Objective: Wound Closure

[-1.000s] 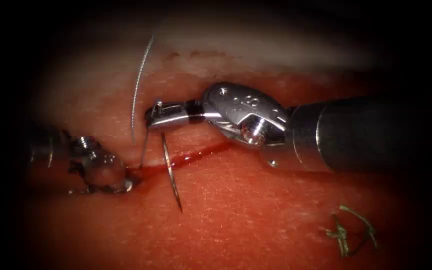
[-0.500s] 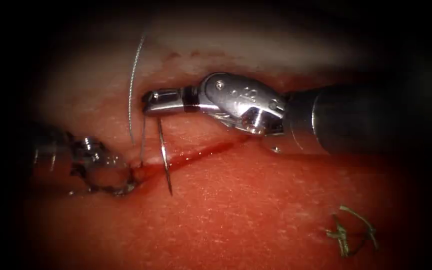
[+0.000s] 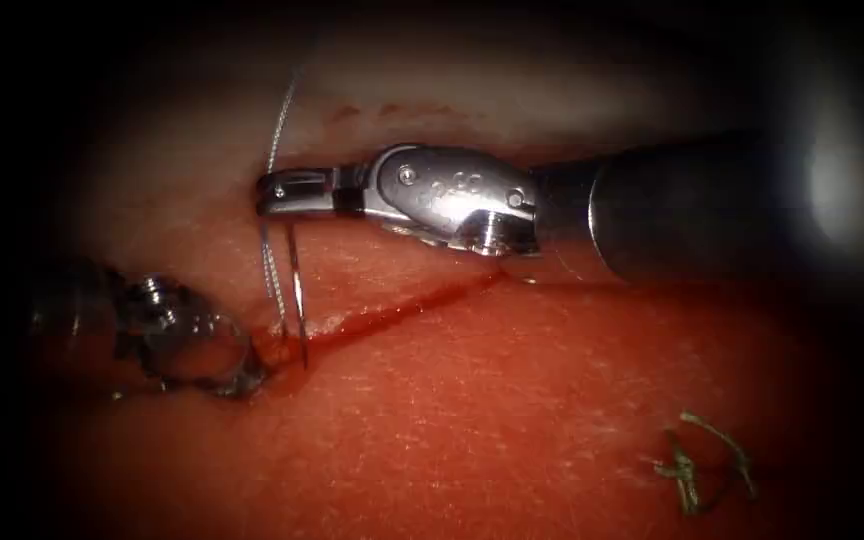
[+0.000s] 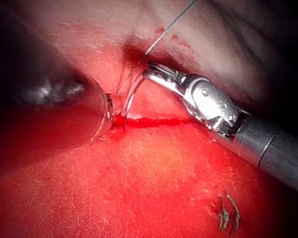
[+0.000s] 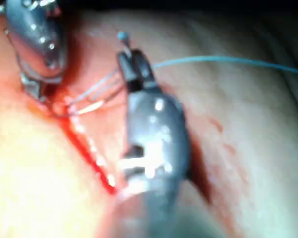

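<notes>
Right tool (image 3: pixel 270 192): steel jaws clamped on thin curved needle (image 3: pixel 298 300) near its tail, tip at the cut (image 3: pixel 392 312). Thread (image 3: pixel 274 150) alongside. Left tool (image 3: pixel 237 375): jaw state unclear, at wet red tissue (image 3: pixel 472 430). Cut thread ends (image 3: pixel 697 465) apart.

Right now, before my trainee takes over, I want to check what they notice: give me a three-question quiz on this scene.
1. True or false: the right tool grips the needle near one end.
2. The needle's other end hangs at which part of the cut? A left end, B middle, C right end.
3. Fill in: beside that end sits the ___ tool.
Key: 1 true; 2 A; 3 left, the left tool.
</notes>
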Tool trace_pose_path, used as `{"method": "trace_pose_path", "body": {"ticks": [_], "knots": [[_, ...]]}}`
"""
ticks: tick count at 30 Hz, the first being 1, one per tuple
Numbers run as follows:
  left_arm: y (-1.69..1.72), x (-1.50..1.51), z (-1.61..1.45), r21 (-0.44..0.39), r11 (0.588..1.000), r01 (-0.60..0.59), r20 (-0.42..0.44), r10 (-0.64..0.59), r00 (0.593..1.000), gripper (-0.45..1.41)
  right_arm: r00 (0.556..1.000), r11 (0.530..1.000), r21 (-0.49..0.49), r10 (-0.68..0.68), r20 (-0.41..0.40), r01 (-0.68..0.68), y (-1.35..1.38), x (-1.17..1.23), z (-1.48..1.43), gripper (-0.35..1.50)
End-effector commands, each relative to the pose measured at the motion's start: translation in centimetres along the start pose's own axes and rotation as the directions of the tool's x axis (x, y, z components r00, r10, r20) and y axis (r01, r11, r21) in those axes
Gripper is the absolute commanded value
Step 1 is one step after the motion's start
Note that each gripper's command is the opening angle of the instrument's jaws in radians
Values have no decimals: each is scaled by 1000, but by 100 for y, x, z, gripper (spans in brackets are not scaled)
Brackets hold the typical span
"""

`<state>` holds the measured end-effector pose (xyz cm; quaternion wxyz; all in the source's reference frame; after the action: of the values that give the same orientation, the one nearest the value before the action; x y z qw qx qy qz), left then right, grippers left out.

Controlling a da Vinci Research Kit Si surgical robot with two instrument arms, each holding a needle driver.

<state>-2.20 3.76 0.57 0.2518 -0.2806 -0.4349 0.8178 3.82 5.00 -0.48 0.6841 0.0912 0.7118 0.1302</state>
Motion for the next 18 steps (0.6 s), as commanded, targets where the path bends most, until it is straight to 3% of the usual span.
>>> {"method": "trace_pose_path", "body": {"ticks": [1, 14, 18], "knots": [[0, 0, 9, -3, 1000, -2, 0, 2, 1000, 2, 1000, 1000, -2, -25, -6, 25, 1, -6, 8, -35], [14, 10, -9, -3, 1000, 0, -23, 0, 1000, 4, 997, 997, -15, -80, -10, 80, 0, -9, 14, -35], [15, 10, -14, 1, 1000, 0, -30, 0, 1000, 5, 996, 996, -12, -91, -8, 91, -13, -19, 16, -35]]}}
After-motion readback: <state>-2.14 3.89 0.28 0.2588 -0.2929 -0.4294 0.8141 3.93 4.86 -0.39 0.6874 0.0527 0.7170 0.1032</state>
